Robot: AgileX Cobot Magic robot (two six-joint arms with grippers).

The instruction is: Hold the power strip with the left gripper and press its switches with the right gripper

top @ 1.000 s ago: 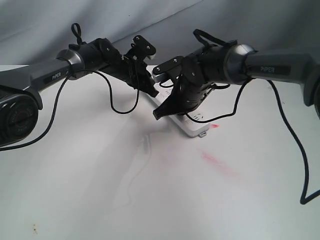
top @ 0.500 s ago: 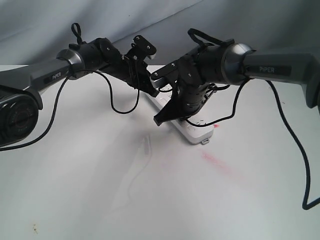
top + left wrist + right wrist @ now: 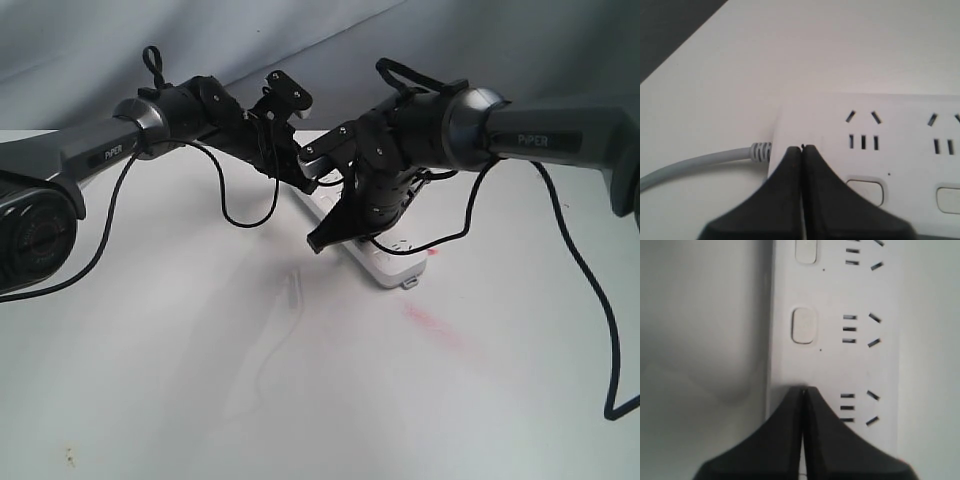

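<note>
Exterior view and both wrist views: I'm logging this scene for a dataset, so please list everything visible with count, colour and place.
power strip: one, white, flat on the table, mid-scene under both grippers
switches: two show in each wrist view, white, along the strip's face
cord: one, grey, leaving the strip's end
smears: two, pinkish red, on the table near the strip's free end
table: one, white
backdrop: grey, behind the table
arms: two, black and grey, entering from either side
left gripper: black, shut, tip over the strip's cord end
right gripper: black, shut, tip over the strip's switch-side edge
</note>
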